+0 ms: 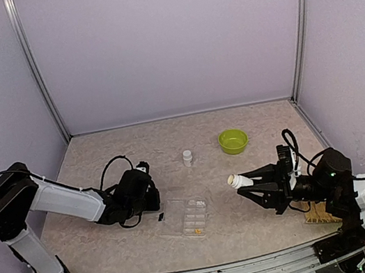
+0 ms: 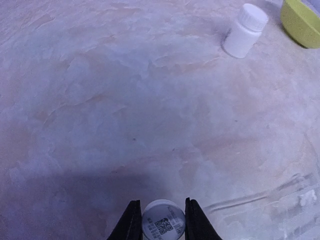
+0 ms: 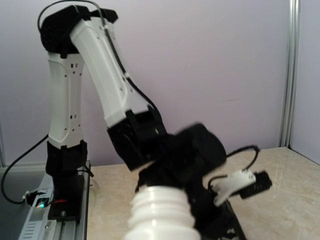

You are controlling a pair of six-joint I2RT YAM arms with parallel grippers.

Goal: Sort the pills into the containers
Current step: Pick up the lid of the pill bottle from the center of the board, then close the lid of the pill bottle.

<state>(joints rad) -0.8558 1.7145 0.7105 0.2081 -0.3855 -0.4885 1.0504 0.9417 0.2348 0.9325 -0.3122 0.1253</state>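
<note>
- Left gripper (image 2: 161, 202): low over the table (image 1: 94, 159), fingers (image 2: 131, 222) pressed on either side of a small round white cap (image 2: 163, 222); printed code faces the wrist camera.
- Right gripper (image 1: 244, 183): clamped on an open bottle (image 1: 236, 181), white, threaded neck bare. The bottle lies level, long axis along the fingers, mouth pointing away from the wrist toward the left arm.
- Pill box (image 1: 181, 216): flat on the table, between the two grippers, just beside the left fingertips, below and ahead of the bottle mouth. Its long axis and row of compartments run away from the arm bases, slightly slanted.
- Yellow pills (image 1: 198, 231): a small cluster in the compartment at the box's near end. Contents of the other compartments too faint to tell.
- Dark speck (image 1: 161, 216): on the table between left gripper and box; cannot tell what it is.
- Capped bottle (image 1: 187, 157): upright, well beyond the left fingertips.
- Green bowl (image 1: 221, 142): beyond the right gripper, beside that bottle.
</note>
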